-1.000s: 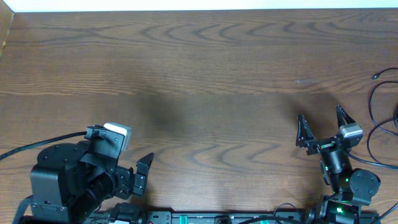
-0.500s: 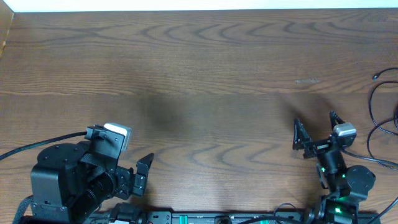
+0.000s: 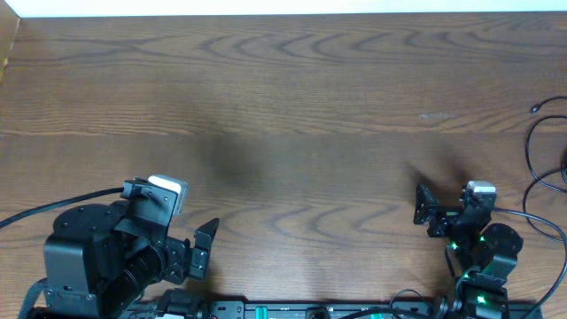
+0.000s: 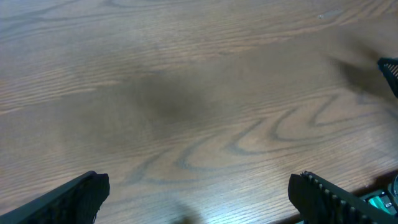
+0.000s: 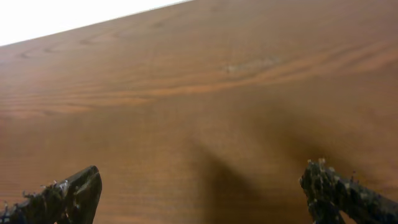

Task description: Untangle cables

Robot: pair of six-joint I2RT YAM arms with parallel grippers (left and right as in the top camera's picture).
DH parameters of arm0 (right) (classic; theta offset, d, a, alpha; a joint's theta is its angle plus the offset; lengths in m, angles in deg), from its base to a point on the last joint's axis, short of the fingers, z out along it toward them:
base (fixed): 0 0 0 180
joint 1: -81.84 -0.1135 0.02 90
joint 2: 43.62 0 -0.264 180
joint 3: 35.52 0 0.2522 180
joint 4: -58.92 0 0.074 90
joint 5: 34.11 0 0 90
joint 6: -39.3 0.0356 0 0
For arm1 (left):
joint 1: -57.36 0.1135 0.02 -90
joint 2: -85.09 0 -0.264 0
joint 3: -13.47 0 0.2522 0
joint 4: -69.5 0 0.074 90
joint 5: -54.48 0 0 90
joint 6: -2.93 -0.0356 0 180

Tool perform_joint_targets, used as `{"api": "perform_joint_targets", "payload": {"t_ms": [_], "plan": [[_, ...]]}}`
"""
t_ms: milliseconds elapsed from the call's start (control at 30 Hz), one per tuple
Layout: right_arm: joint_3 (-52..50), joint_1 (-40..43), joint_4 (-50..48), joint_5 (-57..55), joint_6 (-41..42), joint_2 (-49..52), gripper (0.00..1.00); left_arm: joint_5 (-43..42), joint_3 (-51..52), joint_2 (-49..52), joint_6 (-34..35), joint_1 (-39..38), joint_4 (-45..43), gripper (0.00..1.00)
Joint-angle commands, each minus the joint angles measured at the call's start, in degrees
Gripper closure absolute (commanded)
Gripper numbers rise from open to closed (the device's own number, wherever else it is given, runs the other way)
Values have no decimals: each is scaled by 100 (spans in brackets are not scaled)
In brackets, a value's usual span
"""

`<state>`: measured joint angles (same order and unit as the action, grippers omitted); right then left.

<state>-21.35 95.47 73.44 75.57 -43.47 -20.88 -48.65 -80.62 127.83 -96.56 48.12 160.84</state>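
Observation:
Thin black cables (image 3: 529,149) lie in loose loops at the table's far right edge, cut off by the frame, with a small plug end (image 3: 537,108) above them. No white cable shows. My right gripper (image 3: 446,206) sits near the front edge, left of the cables and apart from them. In the right wrist view it (image 5: 202,193) is open with only bare wood between its fingers. My left gripper (image 4: 199,196) is open at the front left, far from the cables, also over bare wood. One of its fingers (image 3: 205,236) shows from overhead.
The wooden table (image 3: 283,97) runs to a white strip along its far edge. The arm bases and a black rail (image 3: 292,310) line the front edge. A thick black arm wire (image 3: 44,208) trails off to the left.
My right gripper has drawn back toward the front edge and slightly left, still open. The left arm and the cables have not moved.

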Motion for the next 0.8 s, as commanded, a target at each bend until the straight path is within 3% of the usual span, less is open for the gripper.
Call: {"api": "perform_joint_targets", "payload": {"t_ms": [0, 767], "plan": [[-9, -17, 162, -157, 44, -31, 1, 74, -35, 11, -116, -22, -2, 2], [-9, -17, 208, -136, 44, -28, 1, 74, -35, 11, -92, -22, 105, 2]]}}
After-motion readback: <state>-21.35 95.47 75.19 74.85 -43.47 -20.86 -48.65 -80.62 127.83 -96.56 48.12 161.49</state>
